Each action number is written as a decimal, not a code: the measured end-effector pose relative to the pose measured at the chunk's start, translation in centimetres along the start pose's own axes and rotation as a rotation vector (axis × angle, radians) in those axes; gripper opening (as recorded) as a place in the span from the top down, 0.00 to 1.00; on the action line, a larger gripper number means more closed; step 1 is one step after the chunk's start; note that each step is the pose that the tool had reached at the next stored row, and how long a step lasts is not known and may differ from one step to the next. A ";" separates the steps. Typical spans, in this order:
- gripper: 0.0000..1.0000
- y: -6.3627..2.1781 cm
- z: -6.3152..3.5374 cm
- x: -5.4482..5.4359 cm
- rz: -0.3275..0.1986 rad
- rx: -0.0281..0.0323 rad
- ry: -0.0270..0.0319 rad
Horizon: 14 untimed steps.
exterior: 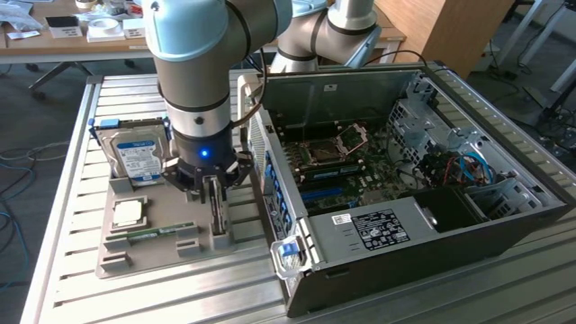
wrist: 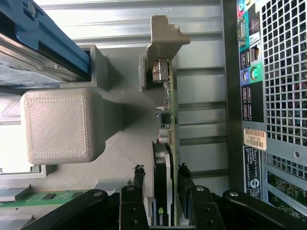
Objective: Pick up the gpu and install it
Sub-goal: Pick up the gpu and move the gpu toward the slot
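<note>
Here, gripper (wrist: 160,168) astride gpu (wrist: 169,105), slim gaps

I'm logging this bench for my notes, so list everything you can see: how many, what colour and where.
gpu: one, dark with silver bracket, standing on edge in the fixture
hard drive: one, silver with blue-white label, propped at the fixture's far end
processor chip: one, silver, flat on the fixture
RAM stick: one, green, lying on the fixture near the chip
fixture: one, grey, on the table at the exterior view's left of the case
computer case: one, black, open side up, at the exterior view's right
table: one, silver slatted metal, under everything
arm: one, pale blue and silver, above the fixture
gripper: one, black, jaws open either side of the gpu
</note>
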<state>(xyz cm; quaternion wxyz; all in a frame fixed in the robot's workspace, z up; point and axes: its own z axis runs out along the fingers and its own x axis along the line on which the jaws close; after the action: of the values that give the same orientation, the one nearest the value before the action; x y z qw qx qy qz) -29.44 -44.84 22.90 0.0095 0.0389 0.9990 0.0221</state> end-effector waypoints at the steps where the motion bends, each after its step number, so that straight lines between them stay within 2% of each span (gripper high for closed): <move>1: 0.58 0.00 0.00 0.0 0.000 0.0001 0.0000; 14: 0.58 0.00 0.06 0.0 0.000 0.0000 0.0000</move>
<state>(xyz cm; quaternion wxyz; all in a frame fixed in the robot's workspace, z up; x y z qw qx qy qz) -29.39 -44.83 22.84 0.0095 0.0389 0.9990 0.0221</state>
